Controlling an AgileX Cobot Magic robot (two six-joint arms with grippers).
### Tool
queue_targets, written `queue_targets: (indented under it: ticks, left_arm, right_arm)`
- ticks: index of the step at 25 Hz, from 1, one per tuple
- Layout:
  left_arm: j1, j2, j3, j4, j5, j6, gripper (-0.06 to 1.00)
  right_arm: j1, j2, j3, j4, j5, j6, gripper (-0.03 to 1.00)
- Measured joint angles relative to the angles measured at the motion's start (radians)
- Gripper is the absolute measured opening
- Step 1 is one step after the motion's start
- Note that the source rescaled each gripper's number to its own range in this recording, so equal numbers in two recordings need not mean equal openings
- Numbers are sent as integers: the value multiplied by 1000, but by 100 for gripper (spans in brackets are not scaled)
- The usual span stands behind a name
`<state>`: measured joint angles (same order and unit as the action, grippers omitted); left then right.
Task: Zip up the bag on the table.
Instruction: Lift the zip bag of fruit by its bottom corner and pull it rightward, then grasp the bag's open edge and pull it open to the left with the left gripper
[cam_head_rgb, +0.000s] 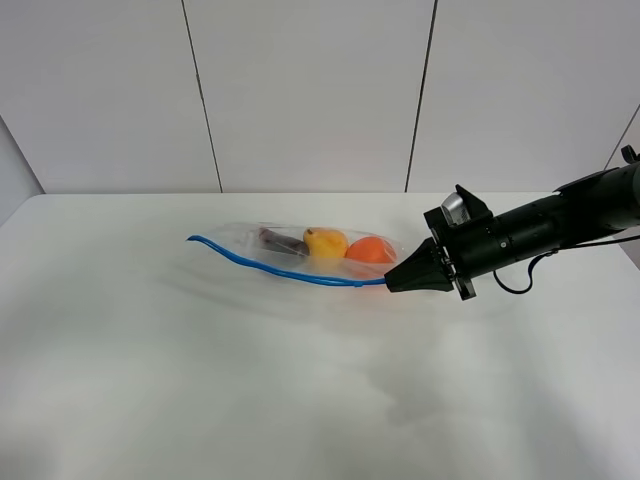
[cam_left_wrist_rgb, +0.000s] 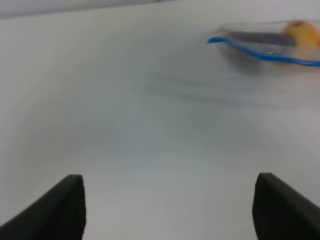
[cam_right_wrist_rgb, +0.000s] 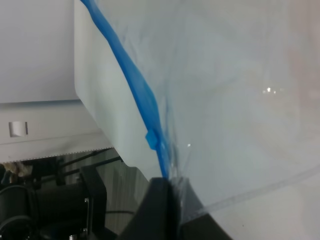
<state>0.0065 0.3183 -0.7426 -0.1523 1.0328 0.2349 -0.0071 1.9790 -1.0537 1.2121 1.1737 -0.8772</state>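
Observation:
The clear bag (cam_head_rgb: 300, 250) lies on the white table (cam_head_rgb: 300, 390), a little behind its middle. An orange (cam_head_rgb: 370, 250), a yellow pear (cam_head_rgb: 325, 241) and a dark purple vegetable (cam_head_rgb: 282, 241) show through it. Its blue zipper strip (cam_head_rgb: 280, 268) runs along the near edge. My right gripper (cam_head_rgb: 392, 282) is shut on the right end of the strip. The right wrist view shows the jaws (cam_right_wrist_rgb: 170, 187) pinching the strip (cam_right_wrist_rgb: 135, 90) just past a small blue slider (cam_right_wrist_rgb: 152, 139). My left gripper (cam_left_wrist_rgb: 169, 180) is open and empty over bare table, with the bag (cam_left_wrist_rgb: 270, 40) far ahead of it. The exterior view does not show it.
A white panelled wall (cam_head_rgb: 310, 90) stands behind the table's far edge. The right wrist view shows the table's edge (cam_right_wrist_rgb: 95, 115) with dark equipment (cam_right_wrist_rgb: 45, 205) below it. The right arm (cam_head_rgb: 540, 230) reaches in from the right side.

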Motion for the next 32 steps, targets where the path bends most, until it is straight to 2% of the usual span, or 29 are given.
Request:
queue_targets:
  ticks: [6,10,14,17,21,25,30,32]
  left_arm:
    - [0,456,-182,-277,-98,213,100]
    - [-7,710,-288,-461,-122,385,100]
    - [-76,873,-331,-603,-182,529,100]
    - [-171,946,-338,-627,-237,577,100]
    - [-331,1022,-338,-627,-267,601,100]
    - [-474,1086,-338,-607,-340,661,100]
    - [-576,1171,-338,-544,-479,769,100]
    - [-609,1208,-338,-542,-533,846,100]
  right_arm:
    - [0,0,0,-2,0,7,0]
    - [0,0,0,-9,-1,8,0]
    - [0,0,0,-15,-4,14,0]
    - [0,0,0,-16,-5,18,0]
    - [0,0,0,-16,-8,21,0]
    - [0,0,0,-16,-12,25,0]
    - [0,0,0,-19,-16,26,0]
    - [0,0,0,-20,-16,29,0]
